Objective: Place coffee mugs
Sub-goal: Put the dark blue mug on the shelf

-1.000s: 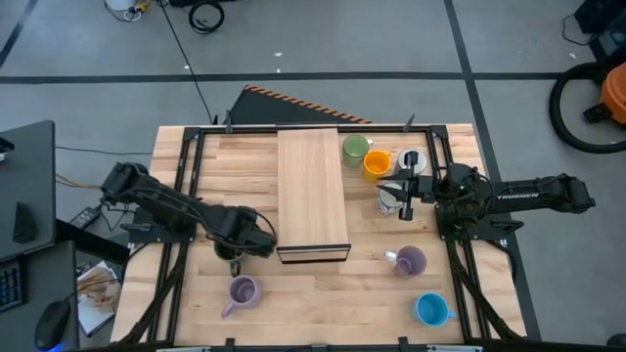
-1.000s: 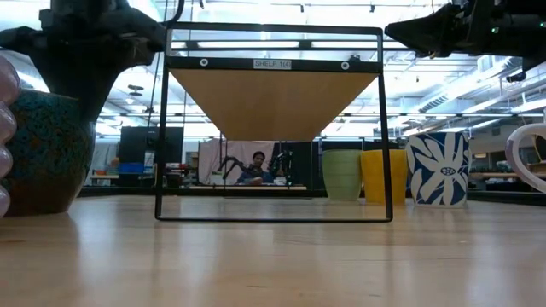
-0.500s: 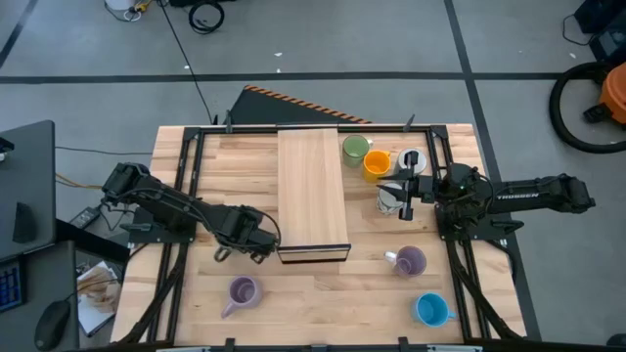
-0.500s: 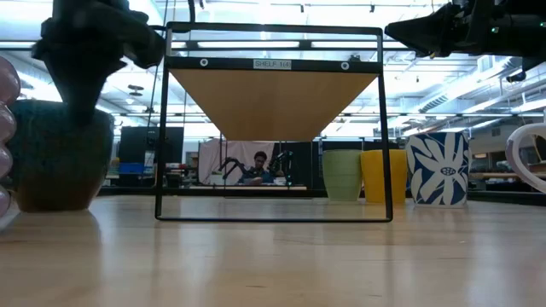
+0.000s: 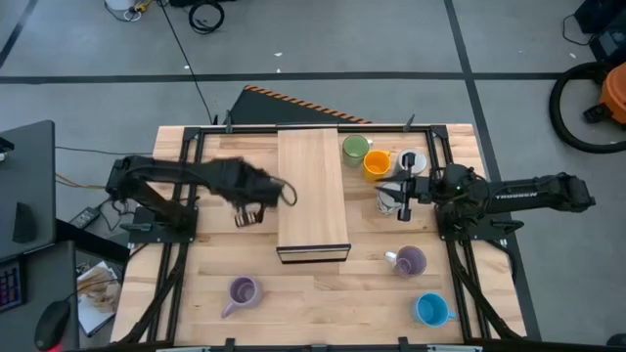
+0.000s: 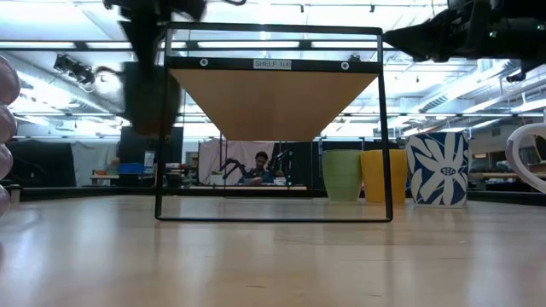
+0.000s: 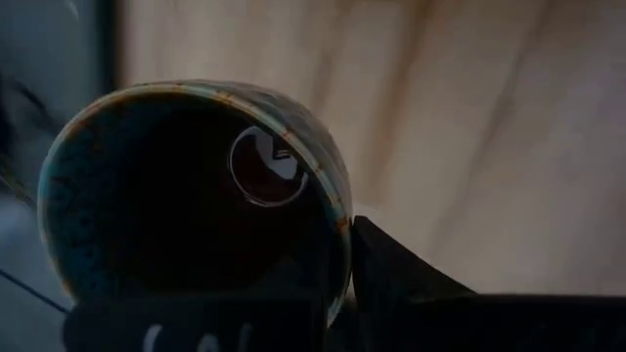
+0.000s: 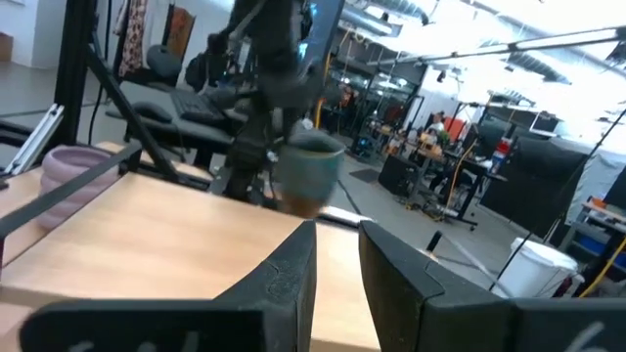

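Left hand [image 5: 249, 217] now raised beside shelf [image 5: 312, 192], gripping seemingly dark mug [image 7: 191, 196], right hand [image 5: 403, 196] slightly parted

Left claw [image 5: 250, 213] raised, clamped shut (right claw [image 5: 403, 196] waits).

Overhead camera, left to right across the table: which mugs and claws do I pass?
Lilac mug → left claw holding the dark mug → shelf board → green mug → blue mug.
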